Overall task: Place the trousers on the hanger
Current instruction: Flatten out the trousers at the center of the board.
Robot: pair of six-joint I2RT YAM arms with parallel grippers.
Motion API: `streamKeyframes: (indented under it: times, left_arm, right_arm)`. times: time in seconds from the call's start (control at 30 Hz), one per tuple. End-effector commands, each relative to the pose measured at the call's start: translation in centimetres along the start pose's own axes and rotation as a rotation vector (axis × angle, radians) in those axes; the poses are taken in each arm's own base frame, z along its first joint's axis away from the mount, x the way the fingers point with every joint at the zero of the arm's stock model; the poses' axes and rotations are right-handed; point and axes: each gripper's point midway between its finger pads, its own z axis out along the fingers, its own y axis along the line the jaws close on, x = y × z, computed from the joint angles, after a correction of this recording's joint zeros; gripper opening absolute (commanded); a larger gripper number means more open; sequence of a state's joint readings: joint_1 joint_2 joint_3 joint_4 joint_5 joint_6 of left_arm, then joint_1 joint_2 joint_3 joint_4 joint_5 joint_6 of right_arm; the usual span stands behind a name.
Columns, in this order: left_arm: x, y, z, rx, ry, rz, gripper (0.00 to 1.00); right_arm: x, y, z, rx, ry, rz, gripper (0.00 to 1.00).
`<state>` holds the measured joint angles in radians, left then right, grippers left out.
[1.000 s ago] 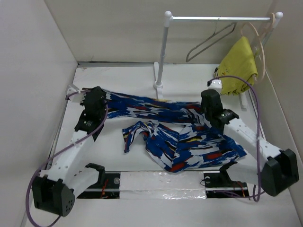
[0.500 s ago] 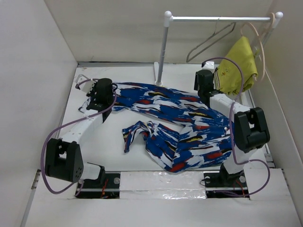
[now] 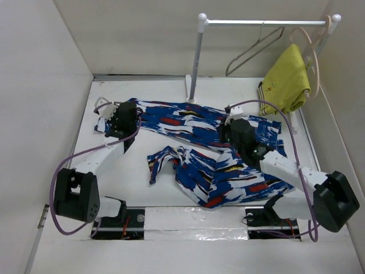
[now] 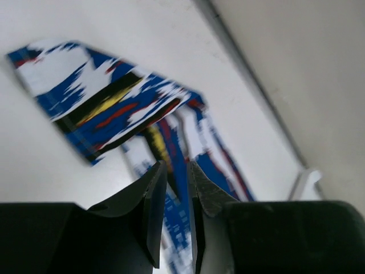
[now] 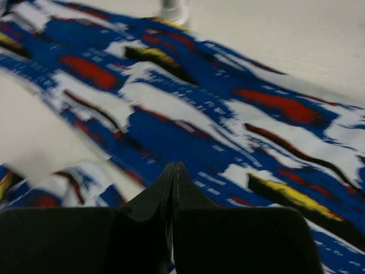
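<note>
Barely begun: the trousers (image 3: 171,121) lie spread below the rail (image 3: 262,23), whose hanger (image 3: 255,50) hangs bare; the left gripper (image 4: 174,168) is slightly parted, the right gripper (image 5: 173,171) closed, neither apparently holding cloth.

white table (image 3: 132,184); trousers (image 3: 228,171) spread loosely across it; rail stand (image 3: 191,101) foot near back
</note>
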<state>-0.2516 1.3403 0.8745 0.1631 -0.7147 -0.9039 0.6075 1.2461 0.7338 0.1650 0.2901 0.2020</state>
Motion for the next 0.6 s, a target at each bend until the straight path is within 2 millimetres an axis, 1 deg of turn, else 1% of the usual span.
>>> streamKeyframes:
  times: [0.0, 0.03, 0.07, 0.1, 0.13, 0.17, 0.2, 0.23, 0.27, 0.3, 0.33, 0.37, 0.4, 0.43, 0.47, 0.5, 0.57]
  left_arm:
    - [2.7, 4.1, -1.0, -0.051, 0.071, 0.033, 0.18]
    - [3.3, 4.9, -1.0, -0.07, 0.082, 0.046, 0.2]
    - [4.1, 6.6, -0.2, -0.112, 0.107, 0.065, 0.22]
    - [4.5, 7.3, 0.2, -0.135, 0.119, 0.08, 0.24]
    - [4.9, 7.5, 0.5, -0.151, 0.128, 0.095, 0.26]
    - [5.4, 8.3, 1.4, -0.206, 0.133, 0.131, 0.3]
    - [5.3, 9.0, 2.2, -0.247, 0.133, 0.134, 0.32]
    - [5.6, 8.8, 2.9, -0.246, 0.156, 0.161, 0.33]
    - [6.2, 7.8, 4.0, -0.24, 0.189, 0.179, 0.33]
    - [6.4, 8.0, 4.7, -0.257, 0.205, 0.204, 0.33]
    - [6.7, 7.7, 5.0, -0.263, 0.226, 0.229, 0.34]
    - [7.4, 7.4, 5.9, -0.283, 0.266, 0.261, 0.34]
    - [7.8, 7.6, 6.2, -0.298, 0.288, 0.29, 0.34]
    - [7.9, 7.8, 6.6, -0.317, 0.304, 0.316, 0.33]
    - [9.0, 9.0, 6.6, -0.363, 0.347, 0.363, 0.33]
    - [8.9, 8.6, 6.9, -0.362, 0.355, 0.371, 0.33]
    - [9.0, 8.6, 6.7, -0.365, 0.362, 0.373, 0.33]
  right_arm:
    - [-0.7, 3.6, -2.1, -0.137, -0.058, 0.02, 0.0]
    - [-0.8, 4.3, -2.6, -0.172, -0.063, 0.015, 0.0]
    - [-0.6, 4.9, -2.9, -0.192, -0.061, 0.009, 0.0]
    - [-0.4, 5.0, -2.9, -0.198, -0.056, 0.004, 0.0]
    - [-0.1, 5.0, -2.9, -0.204, -0.049, -0.005, 0.0]
    - [-0.3, 5.0, -2.9, -0.206, -0.06, -0.012, 0.0]
    - [-0.1, 5.0, -2.9, -0.207, -0.061, -0.01, 0.0]
    - [0.3, 5.1, -2.9, -0.215, -0.053, -0.01, 0.0]
    - [0.0, 5.2, -3.1, -0.225, -0.066, -0.009, 0.01]
    - [0.1, 5.3, -3.2, -0.235, -0.07, -0.008, 0.02]
    - [0.4, 5.4, -3.4, -0.249, -0.062, -0.009, 0.05]
    - [0.6, 5.4, -3.5, -0.252, -0.06, -0.011, 0.06]
    - [0.3, 5.3, -3.8, -0.253, -0.072, -0.008, 0.07]
    - [0.1, 5.1, -3.9, -0.245, -0.081, -0.003, 0.09]
    - [0.2, 5.0, -4.0, -0.241, -0.086, -0.002, 0.1]
    - [-0.1, 4.9, -4.3, -0.243, -0.099, 0.004, 0.1]
    - [-0.4, 5.0, -4.5, -0.251, -0.108, 0.005, 0.12]
